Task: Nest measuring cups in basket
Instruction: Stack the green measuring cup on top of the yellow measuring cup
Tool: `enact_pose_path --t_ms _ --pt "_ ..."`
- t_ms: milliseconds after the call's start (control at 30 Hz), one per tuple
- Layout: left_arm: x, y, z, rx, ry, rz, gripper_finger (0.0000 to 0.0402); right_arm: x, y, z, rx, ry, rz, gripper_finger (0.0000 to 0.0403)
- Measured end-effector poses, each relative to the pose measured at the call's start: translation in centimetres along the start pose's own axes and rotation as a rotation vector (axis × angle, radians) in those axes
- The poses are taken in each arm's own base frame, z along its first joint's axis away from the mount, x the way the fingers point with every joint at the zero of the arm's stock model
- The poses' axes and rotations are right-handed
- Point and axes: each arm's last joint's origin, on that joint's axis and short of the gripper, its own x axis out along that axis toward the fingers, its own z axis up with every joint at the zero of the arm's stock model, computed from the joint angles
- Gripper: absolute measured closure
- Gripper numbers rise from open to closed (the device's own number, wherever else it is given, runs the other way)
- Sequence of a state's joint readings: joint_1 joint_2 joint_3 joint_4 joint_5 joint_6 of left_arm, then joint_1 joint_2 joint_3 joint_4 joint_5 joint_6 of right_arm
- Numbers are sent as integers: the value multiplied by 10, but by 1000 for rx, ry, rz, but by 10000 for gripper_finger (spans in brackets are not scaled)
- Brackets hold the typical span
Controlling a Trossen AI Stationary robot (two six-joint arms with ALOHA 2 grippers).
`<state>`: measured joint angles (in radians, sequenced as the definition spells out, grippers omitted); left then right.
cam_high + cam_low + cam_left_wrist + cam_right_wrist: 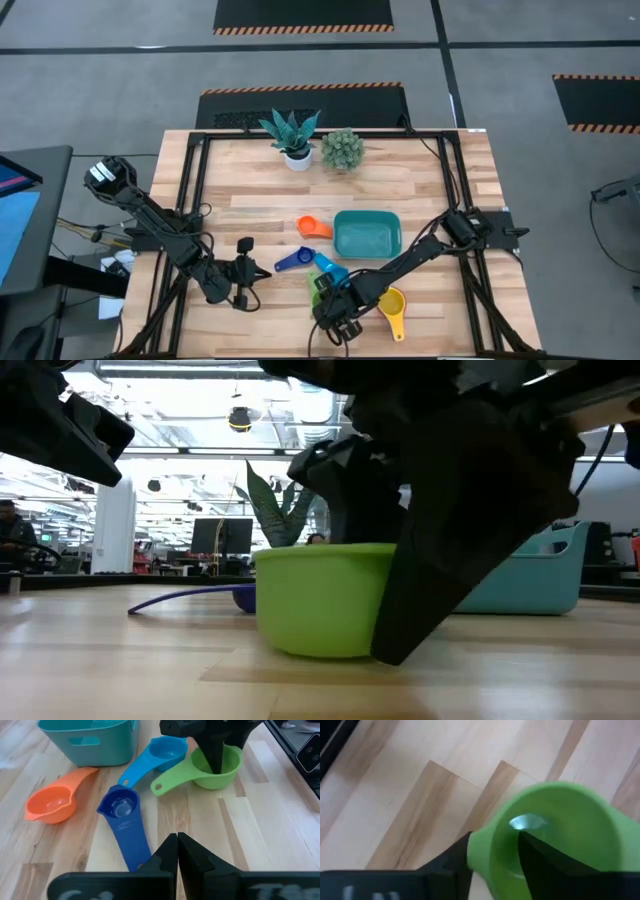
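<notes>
The green measuring cup (318,600) sits on the table near its near edge, and my right gripper (492,857) stands over it, closing on its wall. Its handle (165,781) points toward the table's far side, and my left gripper (177,845) hovers shut and empty left of the cups, just short of the dark blue cup (121,810). The light blue cup (162,751), orange cup (50,804) and yellow cup (393,305) lie on the wood around the teal basket (367,234). My right gripper is about to grip the green cup by the rim of its bowl (480,845), on the side away from the handle. One finger (540,865) is inside the bowl and the other (452,865) outside, coming from above and slanting. The cup stands upright with its bottom (315,650) on the table.
Two potted plants (298,135) (343,150) stand at the table's far edge. The basket lies right of centre with the cups clustered along its left and near sides. Bare wood (240,190) spreads over the left and far parts of the table.
</notes>
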<state>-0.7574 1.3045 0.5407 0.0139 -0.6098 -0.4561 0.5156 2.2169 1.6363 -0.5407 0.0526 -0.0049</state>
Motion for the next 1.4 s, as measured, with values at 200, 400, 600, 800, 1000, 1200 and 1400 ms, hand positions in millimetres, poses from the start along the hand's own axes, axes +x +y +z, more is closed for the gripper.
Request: enact_pose_path --t_ms 200,400,600,800,1000,1200,1400 --pt "0 0 0 0 0 0 401 0 4 2 65 -18 5 322" --pt "0 0 0 0 -2 5 402 -10 6 18 91 -91 12 386" --pt "0 0 0 -2 -4 7 401 -48 7 57 131 -221 -7 375" --pt "0 0 0 -27 -7 13 401 -99 9 82 438 -245 -41 387" --pt "0 2 1 -66 -28 59 401 -141 31 73 648 -142 -222 386" --pt "0 2 0 -131 -36 76 401 -168 71 39 851 19 -437 386" --pt "0 3 1 -163 -46 90 402 -174 119 24 1082 -80 -463 386"
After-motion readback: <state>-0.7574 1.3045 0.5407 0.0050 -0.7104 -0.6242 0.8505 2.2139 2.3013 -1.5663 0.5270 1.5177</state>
